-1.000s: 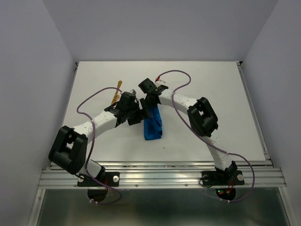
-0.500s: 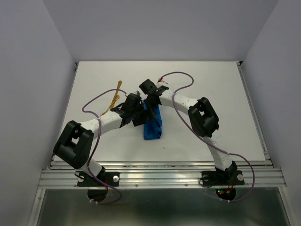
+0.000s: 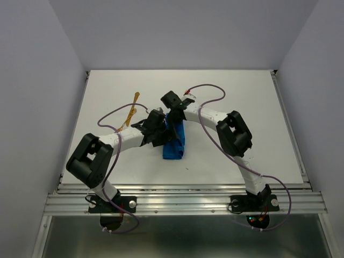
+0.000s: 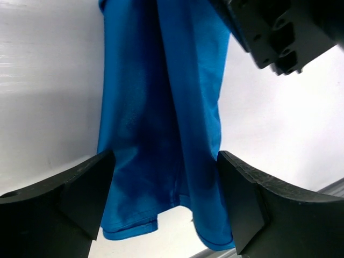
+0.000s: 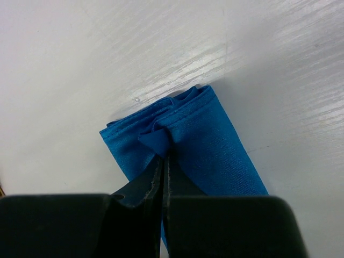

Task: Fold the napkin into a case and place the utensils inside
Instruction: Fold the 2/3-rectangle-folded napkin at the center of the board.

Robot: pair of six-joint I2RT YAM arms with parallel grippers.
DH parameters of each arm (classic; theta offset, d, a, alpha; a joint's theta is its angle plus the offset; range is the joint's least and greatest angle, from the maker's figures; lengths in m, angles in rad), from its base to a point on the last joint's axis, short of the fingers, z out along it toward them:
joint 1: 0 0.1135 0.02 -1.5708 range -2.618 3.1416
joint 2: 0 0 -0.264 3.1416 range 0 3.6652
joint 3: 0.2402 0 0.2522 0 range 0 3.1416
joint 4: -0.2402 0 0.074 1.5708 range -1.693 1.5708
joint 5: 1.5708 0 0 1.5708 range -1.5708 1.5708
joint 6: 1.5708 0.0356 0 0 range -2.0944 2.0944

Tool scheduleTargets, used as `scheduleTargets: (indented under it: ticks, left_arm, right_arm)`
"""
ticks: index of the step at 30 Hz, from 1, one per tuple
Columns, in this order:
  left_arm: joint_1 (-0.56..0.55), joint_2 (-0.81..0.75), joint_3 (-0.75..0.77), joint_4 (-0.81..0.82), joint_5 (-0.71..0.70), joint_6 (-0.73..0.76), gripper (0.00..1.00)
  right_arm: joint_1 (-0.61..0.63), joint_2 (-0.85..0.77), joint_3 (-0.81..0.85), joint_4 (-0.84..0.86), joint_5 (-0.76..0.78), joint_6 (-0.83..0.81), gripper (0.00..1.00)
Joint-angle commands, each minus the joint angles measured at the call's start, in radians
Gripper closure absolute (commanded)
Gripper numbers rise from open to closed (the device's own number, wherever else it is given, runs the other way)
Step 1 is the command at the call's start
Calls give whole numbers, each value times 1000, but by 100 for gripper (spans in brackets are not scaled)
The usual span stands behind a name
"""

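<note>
The napkin lies on the white table as a narrow, long bright blue folded strip, running away from the arms. My right gripper is shut on a small fold at the strip's far end; in the top view it sits over that end. My left gripper is open and hovers over the napkin, one finger on each side of the strip, with the near hem showing below. The golden utensils lie on the table to the left of both grippers.
The right gripper's black body fills the upper right corner of the left wrist view, close to my left fingers. The table's metal front rail runs along the near edge. Purple cables loop over both arms.
The left arm has come down toward the table, and its open gripper straddles the napkin. The right gripper has kept its hold on the far end.
</note>
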Motion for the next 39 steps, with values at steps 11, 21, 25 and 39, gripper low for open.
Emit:
scheduleTargets:
  ticks: [11,21,25,39]
  left_arm:
    - [-15,7,45,-103,-105,134,23]
    - [-13,50,25,-50,-79,168,46]
    - [-13,55,16,-25,-59,169,69]
    - [-10,30,-13,13,-20,159,100]
  right_arm:
    - [-32,-4,-55,-90,37,18,99]
    - [-32,13,-37,-89,24,-13,99]
    - [-32,25,-2,-86,-7,-80,99]
    - [-32,-226,-144,108,-68,-278,27]
